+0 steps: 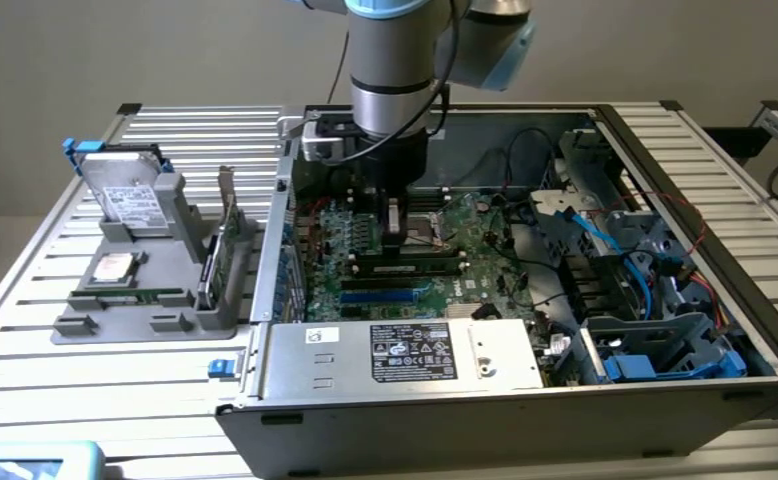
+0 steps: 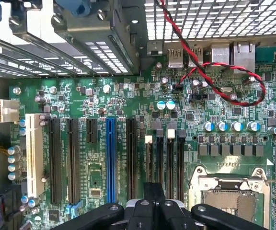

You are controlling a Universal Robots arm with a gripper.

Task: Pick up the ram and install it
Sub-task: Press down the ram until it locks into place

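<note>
Reaching down into the open computer case [image 1: 496, 400], the robot arm [image 1: 392, 80] has its claw [image 1: 403, 235] low over the green motherboard [image 1: 483, 250]. The claw is drawn narrow, and a long thin ram stick [image 1: 409, 268] lies just beneath it, lengthwise along the memory slots beside the empty processor socket [image 1: 432, 228]. The claw is not gripping the stick; whether it presses on it cannot be told. From the wrist view, the claw's black fingers [image 2: 153, 191] stand close together above the row of memory slots [image 2: 164, 158], with the silver socket frame [image 2: 231, 196] just beside them and a blue card slot [image 2: 110, 158] nearby. On the tabletop [image 1: 42, 380] toward the exterior view's left stands a grey parts holder [image 1: 149, 320] carrying a hard drive [image 1: 129, 195], an upright green card [image 1: 229, 235], a square silver chip [image 1: 113, 266] and another thin green stick [image 1: 129, 297].
</note>
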